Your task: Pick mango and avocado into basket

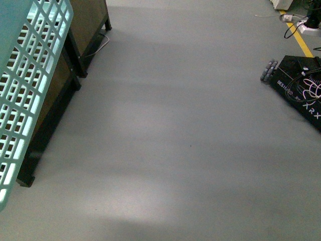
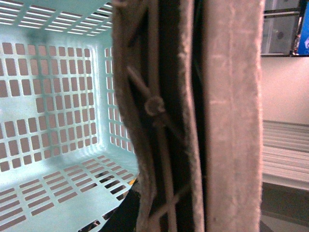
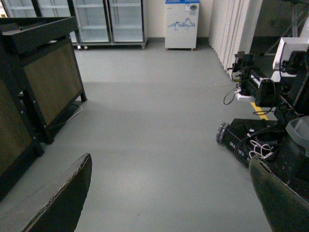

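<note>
At far left the basket (image 1: 15, 35), before the cabinets (image 1: 89, 20); wheeled base (image 1: 300, 86) on floor (image 1: 175, 150) far right.

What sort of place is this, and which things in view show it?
Probably a mock shop in a robotics lab: glass-door fridges at the far end, a turquoise shopping basket, and a wheeled robot base trailing cables.

Front: body-mounted, tilted down at the floor (image 1: 175, 140), basket (image 1: 25, 100) close at left.
Left wrist: very close, looking into the basket.
Right wrist: low, facing the fridges (image 3: 108, 21).
Shared, front and right wrist: floor, cabinet (image 1: 90, 20).
</note>
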Available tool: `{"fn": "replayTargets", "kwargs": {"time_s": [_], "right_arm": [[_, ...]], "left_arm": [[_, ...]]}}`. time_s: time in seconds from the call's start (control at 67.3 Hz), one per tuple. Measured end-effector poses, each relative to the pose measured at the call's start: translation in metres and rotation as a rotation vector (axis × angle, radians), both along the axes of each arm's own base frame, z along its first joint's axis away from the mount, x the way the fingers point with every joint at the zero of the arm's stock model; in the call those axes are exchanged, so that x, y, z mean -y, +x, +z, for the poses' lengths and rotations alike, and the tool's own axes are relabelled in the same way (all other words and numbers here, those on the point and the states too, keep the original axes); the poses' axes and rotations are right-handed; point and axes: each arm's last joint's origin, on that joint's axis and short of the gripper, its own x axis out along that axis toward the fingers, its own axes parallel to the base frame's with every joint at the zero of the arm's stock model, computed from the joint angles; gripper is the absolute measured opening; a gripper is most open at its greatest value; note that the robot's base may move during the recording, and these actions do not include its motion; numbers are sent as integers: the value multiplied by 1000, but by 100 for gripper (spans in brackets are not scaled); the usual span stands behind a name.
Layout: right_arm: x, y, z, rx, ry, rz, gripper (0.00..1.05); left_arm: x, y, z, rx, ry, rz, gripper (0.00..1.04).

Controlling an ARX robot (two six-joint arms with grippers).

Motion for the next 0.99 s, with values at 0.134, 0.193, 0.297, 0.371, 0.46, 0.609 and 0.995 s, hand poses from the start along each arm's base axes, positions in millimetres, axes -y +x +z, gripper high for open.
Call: {"fn": "replayTargets", "kwargs": {"time_s": [0.134, 0.193, 0.297, 0.371, 0.46, 0.609, 0.995], "right_arm": [[0, 0, 0, 0, 0, 0, 96], [0, 0, 0, 0, 0, 0, 96], [0, 0, 0, 0, 0, -1, 96], [0, 0, 0, 0, -1, 0, 96], [0, 0, 0, 0, 0, 0, 96], [0, 0, 0, 0, 0, -1, 96], [0, 0, 0, 0, 0, -2, 96]], "left_arm": [[0, 0, 0, 0, -1, -1, 14], [0, 0, 0, 0, 0, -1, 14], [0, 0, 0, 0, 0, 0, 14], [0, 0, 0, 0, 0, 0, 14], [0, 0, 0, 0, 0, 0, 14], [0, 0, 0, 0, 0, -1, 14], [0, 0, 0, 1, -4, -2, 14]]}}
